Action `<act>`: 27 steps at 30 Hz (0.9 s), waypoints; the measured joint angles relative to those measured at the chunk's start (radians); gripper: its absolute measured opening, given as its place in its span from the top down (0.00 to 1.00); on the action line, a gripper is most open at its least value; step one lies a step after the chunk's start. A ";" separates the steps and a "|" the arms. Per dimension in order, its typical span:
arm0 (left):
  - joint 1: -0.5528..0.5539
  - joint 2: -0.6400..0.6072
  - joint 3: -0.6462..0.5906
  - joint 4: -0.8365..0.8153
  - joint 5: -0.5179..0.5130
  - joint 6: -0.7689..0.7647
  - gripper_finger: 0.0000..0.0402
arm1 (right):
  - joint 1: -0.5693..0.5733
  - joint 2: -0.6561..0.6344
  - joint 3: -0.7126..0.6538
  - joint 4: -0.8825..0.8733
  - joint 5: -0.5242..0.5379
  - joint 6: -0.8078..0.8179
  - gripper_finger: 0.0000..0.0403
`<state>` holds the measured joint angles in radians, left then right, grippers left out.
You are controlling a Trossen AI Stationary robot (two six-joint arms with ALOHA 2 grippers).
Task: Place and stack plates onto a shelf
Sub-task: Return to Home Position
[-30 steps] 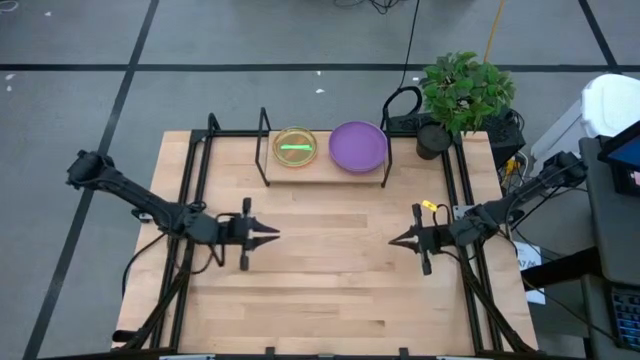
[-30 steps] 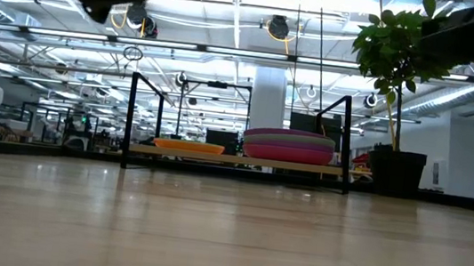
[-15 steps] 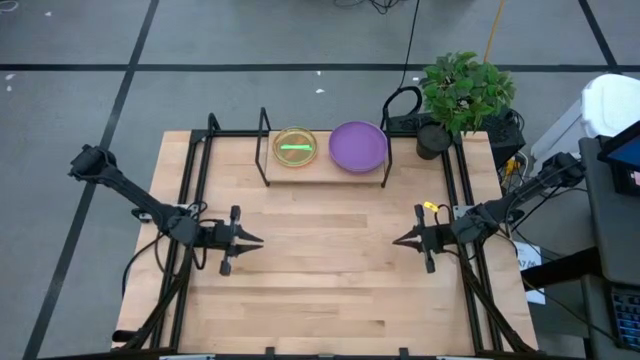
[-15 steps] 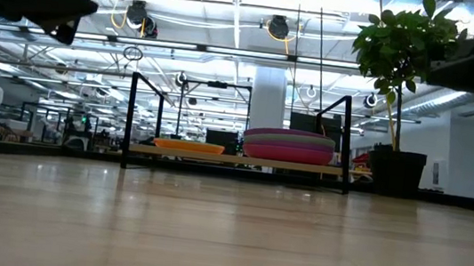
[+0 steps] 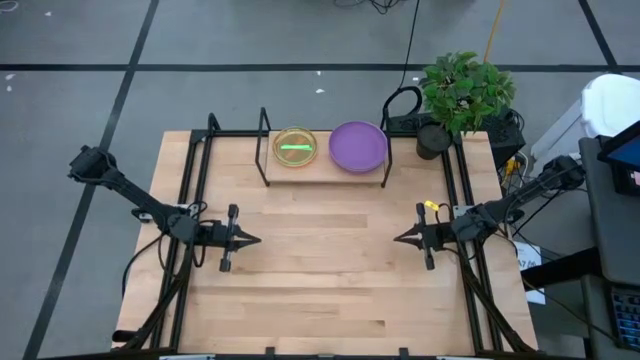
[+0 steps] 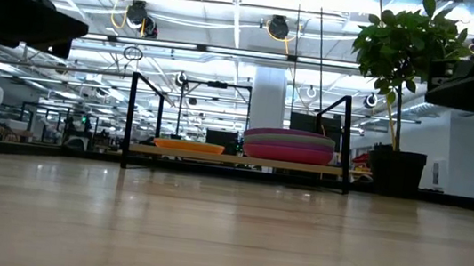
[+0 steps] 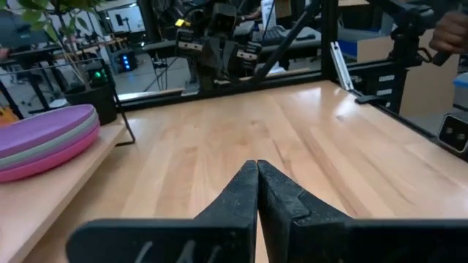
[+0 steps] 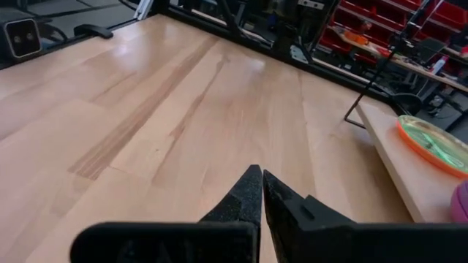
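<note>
1. I see the left gripper (image 5: 255,239) over the left-middle of the table (image 5: 320,300), its tip pointing across at the other arm. In the left wrist view the fingers (image 7: 241,191) are pressed together with nothing between them.
2. The right gripper (image 5: 398,239) mirrors it over the right-middle, tip pointing back at the left one. The right wrist view shows its jaws closed tip to tip and empty (image 8: 261,174).
3. The two tips are well apart, with bare wood between them. Both are well clear of the shelf.
4. The shelf (image 5: 325,173) sits at the far edge of the table, a light plank between black frames.
5. The small plates (image 5: 296,146) are stacked on the left half of the plank. From above I see green on top with an orange rim around it. The low view shows the stack as a thin orange band (image 6: 189,145).
6. The large plates (image 5: 357,146) are stacked on the right half, just beside the small stack, with purple on top. From the low view I read purple, then teal, then magenta layers (image 6: 289,145). I can't count individual plates in either stack.
7. A potted plant (image 5: 465,90) stands off the right end of the shelf at the table's far right corner.
</note>
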<state>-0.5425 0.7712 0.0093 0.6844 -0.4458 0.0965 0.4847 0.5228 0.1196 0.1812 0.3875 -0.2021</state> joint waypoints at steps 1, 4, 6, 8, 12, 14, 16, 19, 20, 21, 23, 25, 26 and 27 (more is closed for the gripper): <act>0.005 0.000 0.000 0.000 0.000 0.006 0.98 | -0.005 -0.004 -0.007 0.008 0.000 0.002 1.00; 0.014 -0.009 0.000 0.001 0.000 0.011 0.99 | -0.021 -0.018 -0.028 0.025 -0.033 0.002 1.00; 0.017 -0.008 0.000 -0.003 0.000 0.012 0.99 | -0.034 -0.034 -0.039 0.025 -0.068 0.000 1.00; 0.017 -0.008 0.000 -0.001 0.000 0.012 0.99 | -0.047 -0.051 -0.050 0.025 -0.079 0.001 1.00; 0.017 -0.008 0.000 -0.002 0.000 0.012 0.99 | -0.065 -0.084 -0.071 0.019 -0.079 0.005 1.00; 0.017 -0.008 0.000 -0.002 0.000 0.012 0.99 | -0.072 -0.098 -0.075 -0.008 -0.079 0.014 1.00; 0.017 -0.008 0.000 -0.003 -0.001 0.012 0.99 | -0.078 -0.108 -0.075 -0.026 -0.080 0.022 1.00; 0.017 -0.008 0.000 -0.004 -0.001 0.007 0.99 | -0.091 -0.124 -0.076 -0.044 -0.104 0.021 1.00; 0.017 -0.008 0.000 -0.006 -0.002 0.007 0.99 | -0.098 -0.129 -0.077 -0.044 -0.121 0.017 1.00; 0.018 -0.008 0.000 -0.008 -0.002 0.006 0.99 | -0.107 -0.135 -0.077 -0.043 -0.139 0.010 1.00; 0.018 -0.008 0.000 -0.009 -0.003 0.006 0.99 | -0.128 -0.147 -0.077 -0.043 -0.176 0.005 1.00; 0.018 -0.008 0.000 -0.009 -0.004 0.006 0.99 | -0.152 -0.163 -0.078 -0.043 -0.214 0.004 1.00; 0.018 -0.008 0.000 -0.009 -0.004 0.005 0.99 | -0.166 -0.172 -0.078 -0.043 -0.237 0.001 1.00; 0.018 -0.008 0.000 -0.009 -0.004 0.004 0.99 | -0.180 -0.180 -0.078 -0.043 -0.259 -0.003 1.00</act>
<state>-0.5247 0.7631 0.0093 0.6758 -0.4500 0.1003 0.3049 0.3427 0.0414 0.1383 0.1283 -0.2047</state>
